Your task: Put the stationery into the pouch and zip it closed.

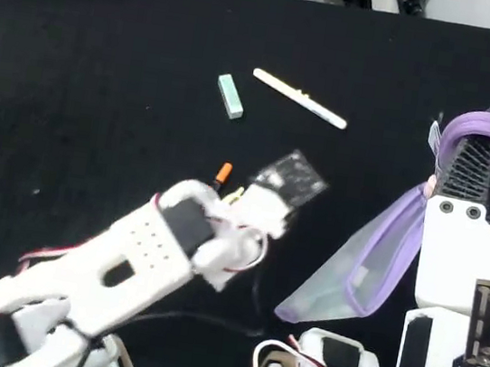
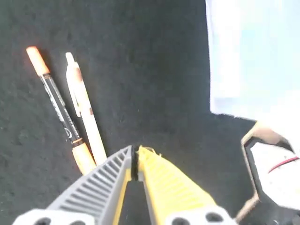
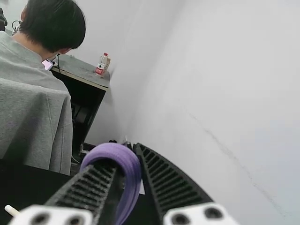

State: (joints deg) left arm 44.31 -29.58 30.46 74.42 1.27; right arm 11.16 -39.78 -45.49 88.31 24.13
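left wrist view: left claw (image 2: 137, 155), pinched empty, could knock the white pen (image 2: 84, 112) away; right claw (image 3: 131, 152) clamps the pouch (image 1: 370, 265).

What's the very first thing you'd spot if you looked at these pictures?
The purple-edged pouch stands out first, held up at the right side of the black table by the right claw, which is shut on its rim. Next comes the left claw, shut, near the middle of the table beside an orange-capped pen and a white pen lying side by side.
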